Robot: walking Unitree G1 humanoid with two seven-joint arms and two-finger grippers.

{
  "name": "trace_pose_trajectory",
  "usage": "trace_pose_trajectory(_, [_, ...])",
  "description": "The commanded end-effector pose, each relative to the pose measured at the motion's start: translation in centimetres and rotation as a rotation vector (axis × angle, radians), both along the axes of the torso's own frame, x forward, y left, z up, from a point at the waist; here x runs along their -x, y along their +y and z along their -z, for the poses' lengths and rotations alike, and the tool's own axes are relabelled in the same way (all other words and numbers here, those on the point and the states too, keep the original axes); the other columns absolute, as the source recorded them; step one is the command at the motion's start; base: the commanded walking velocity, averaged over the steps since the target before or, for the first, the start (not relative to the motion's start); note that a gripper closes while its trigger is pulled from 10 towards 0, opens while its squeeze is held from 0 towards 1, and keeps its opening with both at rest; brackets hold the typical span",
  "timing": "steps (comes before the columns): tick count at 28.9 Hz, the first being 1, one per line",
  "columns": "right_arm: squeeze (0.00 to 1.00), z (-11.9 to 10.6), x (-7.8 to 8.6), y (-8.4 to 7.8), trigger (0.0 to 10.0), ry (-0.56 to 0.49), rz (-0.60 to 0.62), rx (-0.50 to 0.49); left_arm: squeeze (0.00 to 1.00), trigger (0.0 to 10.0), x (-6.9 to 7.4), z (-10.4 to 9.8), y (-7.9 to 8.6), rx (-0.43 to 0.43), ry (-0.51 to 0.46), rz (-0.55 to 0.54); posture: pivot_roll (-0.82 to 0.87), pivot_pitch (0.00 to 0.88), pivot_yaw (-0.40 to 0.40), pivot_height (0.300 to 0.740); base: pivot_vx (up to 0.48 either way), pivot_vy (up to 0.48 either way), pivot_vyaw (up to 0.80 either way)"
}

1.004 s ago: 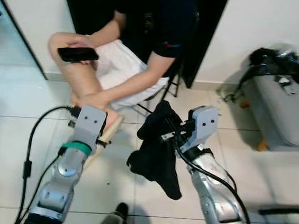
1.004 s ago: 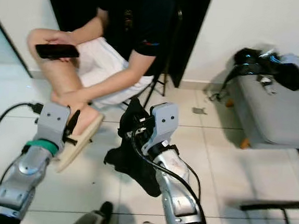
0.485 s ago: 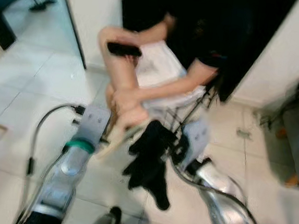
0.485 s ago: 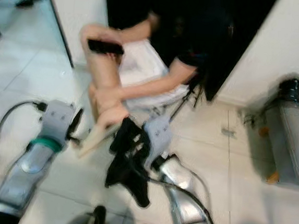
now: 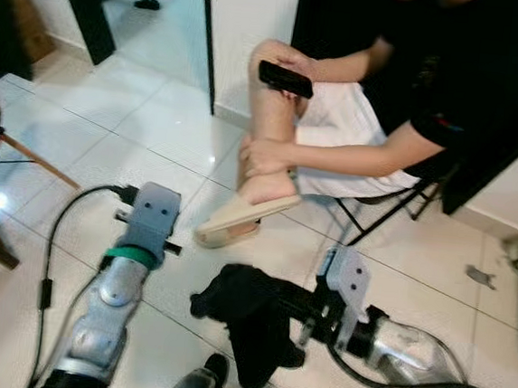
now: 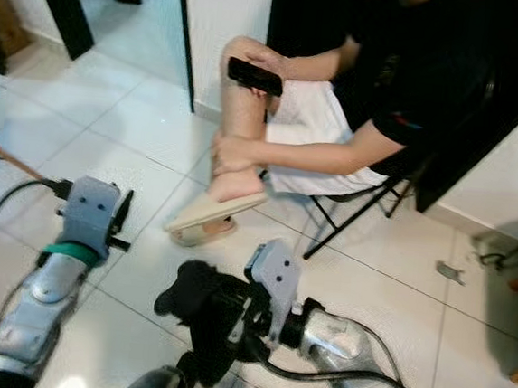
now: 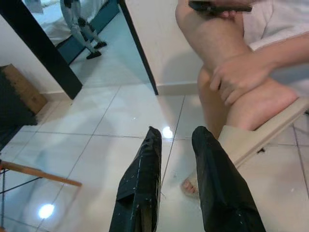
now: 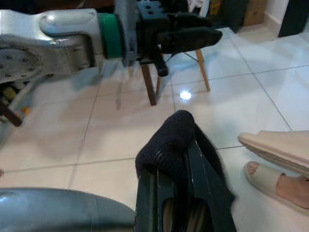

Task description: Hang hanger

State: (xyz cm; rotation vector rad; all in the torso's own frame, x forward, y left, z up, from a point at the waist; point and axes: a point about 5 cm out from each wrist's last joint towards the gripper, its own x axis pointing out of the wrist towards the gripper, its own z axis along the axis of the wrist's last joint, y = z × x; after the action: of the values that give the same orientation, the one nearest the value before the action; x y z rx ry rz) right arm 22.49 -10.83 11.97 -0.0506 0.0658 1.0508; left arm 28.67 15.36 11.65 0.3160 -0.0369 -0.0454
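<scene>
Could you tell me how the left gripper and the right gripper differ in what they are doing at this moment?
The right gripper is shut on a black garment, which hangs from it; the left gripper is open and holds nothing. The right gripper points sideways, toward the robot's left; the left gripper points forward, toward the seated person's sandalled foot. Both have black fingers on silver arms and are above white floor tiles.

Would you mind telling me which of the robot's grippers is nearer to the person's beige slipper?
Left. The left gripper hangs just beside the beige slipper, apart from it. The right gripper sits lower and nearer the robot, shut on the black garment.
</scene>
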Motion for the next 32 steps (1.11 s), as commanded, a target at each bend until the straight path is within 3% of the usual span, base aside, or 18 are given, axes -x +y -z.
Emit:
trace_pose_trajectory(1, [0.00, -1.0, -0.8, 0.9, 10.0, -0.071, 0.027, -0.034, 0.00, 10.0, 0.2, 0.7, 0.4, -0.013, 0.025, -0.009, -0.05, 0.039, 0.044, 0.740, 0.000, 0.000, 0.73])
trace_pose_trajectory(3, [0.00, -1.5, -2.6, 1.0, 10.0, -0.111, 0.164, -0.086, 0.00, 10.0, 0.2, 0.6, 0.4, -0.011, 0.023, -0.011, -0.05, 0.039, 0.044, 0.740, 0.000, 0.000, 0.73])
trace_pose_trajectory(6, [0.00, -1.9, -3.4, 1.1, 10.0, -0.121, 0.237, -0.128, 0.00, 10.0, 0.2, 0.6, 0.4, -0.010, 0.023, -0.013, -0.05, 0.039, 0.044, 0.740, 0.000, 0.000, 0.72])
trace_pose_trajectory(8, [0.00, -2.9, -4.1, 1.7, 10.0, -0.127, 0.282, -0.209, 0.00, 10.0, 0.3, 0.5, 0.5, -0.009, 0.021, -0.019, -0.03, 0.042, 0.045, 0.740, 0.000, 0.000, 0.71])
trace_pose_trajectory(14, [0.00, -4.3, -3.5, 3.9, 10.0, -0.119, 0.159, -0.285, 0.00, 10.0, 0.1, -0.1, 0.9, -0.010, -0.011, -0.059, -0.02, 0.042, 0.047, 0.740, 0.000, 0.000, 0.70])
trace_pose_trajectory(17, [0.00, -4.5, -3.6, 4.3, 10.0, -0.128, 0.140, -0.284, 0.00, 10.0, -0.2, -0.8, 2.1, -0.021, -0.059, -0.188, -0.02, 0.043, 0.048, 0.740, 0.000, 0.000, 0.70])
trace_pose_trajectory(19, [0.00, -4.8, -4.0, 4.7, 10.0, -0.145, 0.150, -0.294, 0.00, 10.0, -0.3, -2.2, 3.8, -0.049, -0.145, -0.333, 0.00, 0.044, 0.039, 0.740, 0.000, 0.000, 0.70])
trace_pose_trajectory(22, [0.00, -5.1, -4.4, 4.8, 10.0, -0.159, 0.168, -0.306, 0.00, 10.0, -0.2, -3.1, 4.4, -0.067, -0.193, -0.380, 0.00, 0.044, 0.039, 0.740, 0.000, 0.000, 0.70])
trace_pose_trajectory(32, [0.00, -6.8, -5.1, 5.3, 10.0, -0.203, 0.201, -0.361, 0.00, 10.0, 0.4, -4.0, 3.2, -0.089, -0.236, -0.319, 0.01, 0.044, 0.041, 0.740, 0.000, 0.000, 0.70])
